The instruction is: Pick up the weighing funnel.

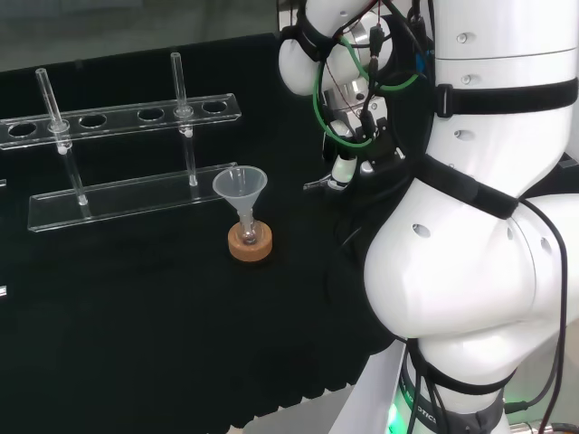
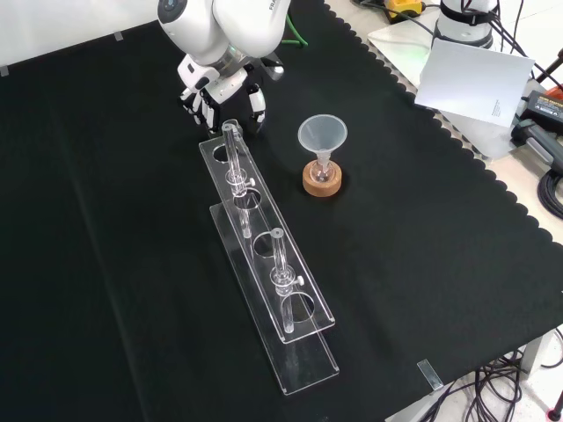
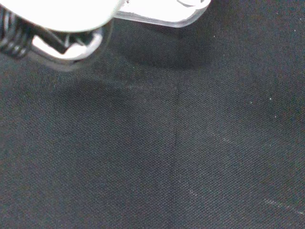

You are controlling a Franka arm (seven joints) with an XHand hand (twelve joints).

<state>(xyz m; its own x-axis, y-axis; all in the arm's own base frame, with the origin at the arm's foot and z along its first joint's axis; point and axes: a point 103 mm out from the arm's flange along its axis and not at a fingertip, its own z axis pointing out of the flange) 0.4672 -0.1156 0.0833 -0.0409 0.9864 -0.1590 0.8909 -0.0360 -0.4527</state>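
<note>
Mostly black cloth (image 2: 114, 264) — scalloped edge — beneath the hand (image 2: 220, 92)

Lit brightly and evenly from overhead, with glare on the white arm links (image 1: 470, 262) and thin highlights along the edges of the clear rack (image 2: 264, 264). Soft shadow on the black cloth (image 3: 190, 157) beneath the washed-out, blurred hand (image 3: 57, 12) in the wrist view.

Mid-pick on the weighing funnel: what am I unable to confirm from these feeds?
1. The clear piece in the wrist view: cut off by the edge, unidentifiable.
2. The flask under the funnel: too small to see contents.
</note>
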